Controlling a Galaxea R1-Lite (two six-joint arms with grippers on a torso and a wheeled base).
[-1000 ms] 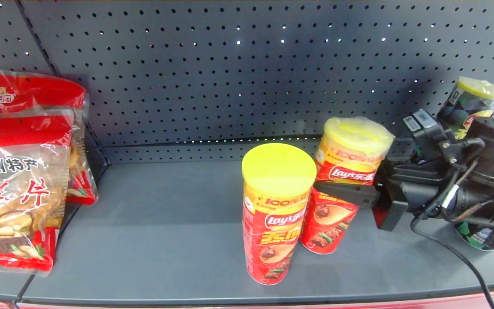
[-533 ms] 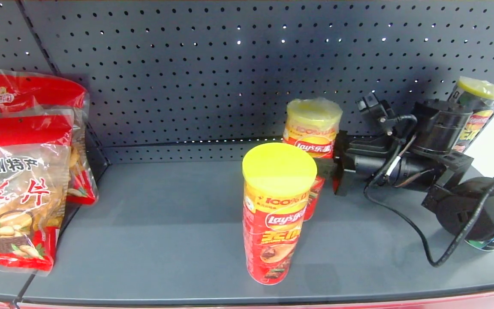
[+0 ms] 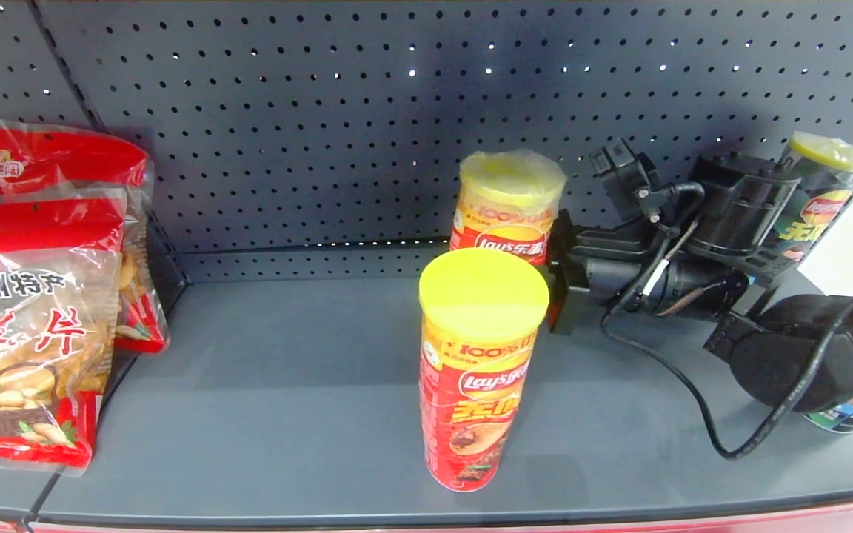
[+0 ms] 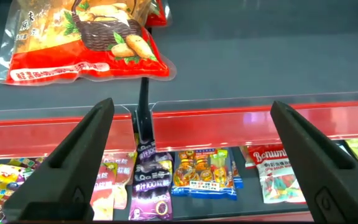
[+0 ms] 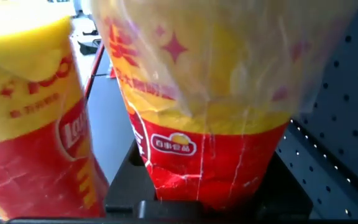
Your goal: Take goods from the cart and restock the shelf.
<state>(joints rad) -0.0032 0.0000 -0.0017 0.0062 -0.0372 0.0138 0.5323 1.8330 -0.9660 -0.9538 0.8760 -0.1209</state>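
Right gripper [image 3: 545, 260] grips the wrapped chip can [image 3: 506, 211] from its right side, can upright with long axis vertical, at the rear of the shelf [image 3: 286, 385] directly behind the front can [image 3: 482, 355], base hidden, so set-down likely wants a straight descent clear of that neighbour.

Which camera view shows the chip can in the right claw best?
The head view: the held chip can shows lid, label and the right claw gripping it, behind the front can. The right wrist view crops the held chip can to a red and yellow close-up. The left wrist view faces the shelf edge.
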